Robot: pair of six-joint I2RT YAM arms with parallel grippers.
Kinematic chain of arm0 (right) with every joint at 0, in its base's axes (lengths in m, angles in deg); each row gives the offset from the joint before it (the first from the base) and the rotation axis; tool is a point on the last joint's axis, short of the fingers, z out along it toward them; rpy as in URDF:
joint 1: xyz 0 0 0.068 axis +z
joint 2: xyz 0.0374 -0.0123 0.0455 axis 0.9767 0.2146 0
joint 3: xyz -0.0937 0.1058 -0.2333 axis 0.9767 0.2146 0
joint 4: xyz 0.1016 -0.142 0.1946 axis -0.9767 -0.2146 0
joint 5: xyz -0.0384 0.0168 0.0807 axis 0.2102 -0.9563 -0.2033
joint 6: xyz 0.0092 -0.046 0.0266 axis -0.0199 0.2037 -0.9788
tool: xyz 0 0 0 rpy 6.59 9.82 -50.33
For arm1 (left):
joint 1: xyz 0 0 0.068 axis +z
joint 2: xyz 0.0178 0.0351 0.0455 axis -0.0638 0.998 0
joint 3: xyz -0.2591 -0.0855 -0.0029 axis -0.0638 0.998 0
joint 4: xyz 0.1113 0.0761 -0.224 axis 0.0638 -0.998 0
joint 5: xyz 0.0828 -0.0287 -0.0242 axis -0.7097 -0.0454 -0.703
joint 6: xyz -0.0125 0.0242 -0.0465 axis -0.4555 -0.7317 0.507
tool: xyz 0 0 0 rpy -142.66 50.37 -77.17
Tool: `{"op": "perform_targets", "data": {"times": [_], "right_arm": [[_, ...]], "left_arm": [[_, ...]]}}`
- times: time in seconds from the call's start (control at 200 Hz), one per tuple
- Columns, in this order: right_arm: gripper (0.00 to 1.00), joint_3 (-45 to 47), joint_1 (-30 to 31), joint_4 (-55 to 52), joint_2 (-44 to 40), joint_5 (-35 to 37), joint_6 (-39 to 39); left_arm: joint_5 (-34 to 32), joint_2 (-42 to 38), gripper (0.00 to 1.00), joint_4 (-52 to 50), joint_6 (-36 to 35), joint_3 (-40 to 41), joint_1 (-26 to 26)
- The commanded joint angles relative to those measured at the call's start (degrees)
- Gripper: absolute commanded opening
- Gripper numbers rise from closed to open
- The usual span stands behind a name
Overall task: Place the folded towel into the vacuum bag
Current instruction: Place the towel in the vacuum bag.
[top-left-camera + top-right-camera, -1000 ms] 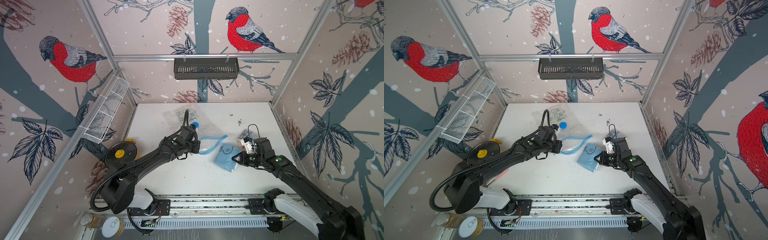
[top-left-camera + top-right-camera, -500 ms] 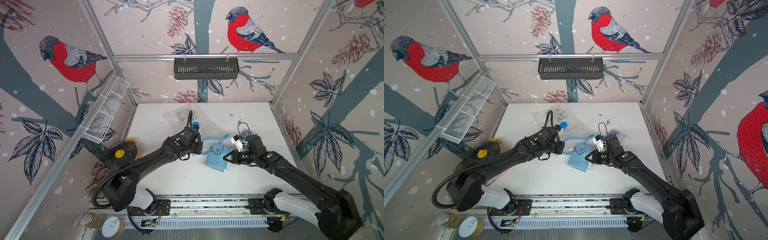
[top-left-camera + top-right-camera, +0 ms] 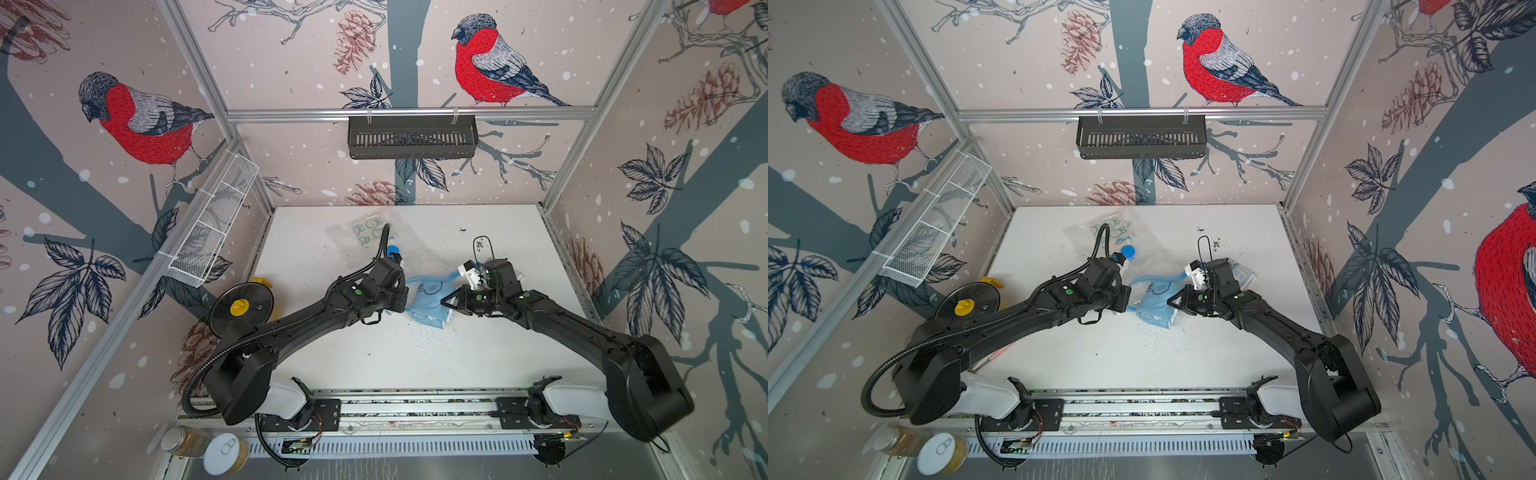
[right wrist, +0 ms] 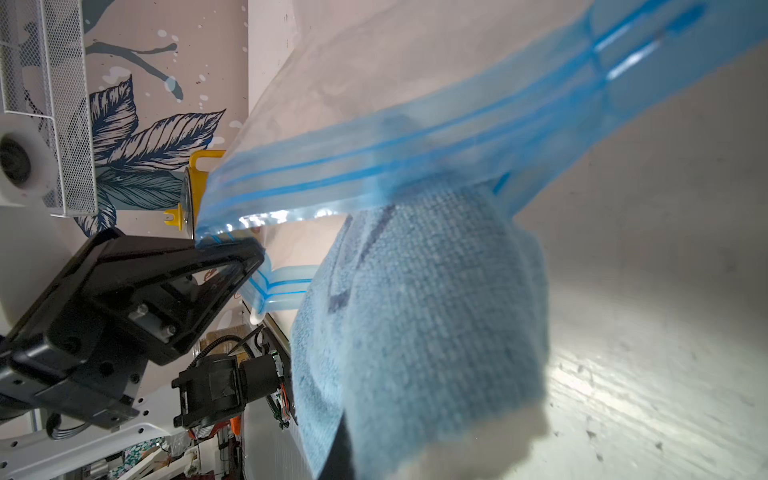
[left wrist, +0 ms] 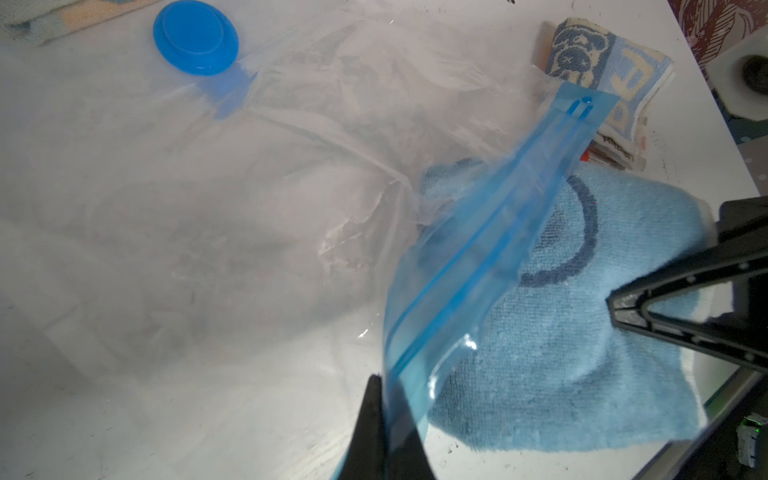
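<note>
The left fingers [image 5: 372, 428] hold up the vacuum bag's [image 5: 249, 187] zip strip [image 5: 478, 257]; the right fingers [image 5: 665, 284] grip the folded towel [image 5: 561, 353] partly beneath it.

Left hand [image 5: 386, 424] pinches vacuum bag [image 5: 257, 199] over blue towel [image 5: 561, 357].

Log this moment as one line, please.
left pincer: shut on zip strip, holding it raised | right pincer: shut on blue towel | blue towel: leading edge under strip, at vacuum bag mouth, mostly outside
</note>
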Motion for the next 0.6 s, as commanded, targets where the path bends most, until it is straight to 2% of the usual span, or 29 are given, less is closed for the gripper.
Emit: {"op": "perform_targets", "data": {"times": [0.0,0.595], "right_arm": [[0.0,-0.6,-0.6,4.9,0.7,-0.6,-2.5],[0.0,-0.9,-2.0,11.7,1.6,-1.9,-9.1]], "left_arm": [[0.5,-0.1,0.0,1.0,1.5,0.4,-0.4],[1.8,2.0,0.0,2.4,2.7,-0.8,-1.9]]}}
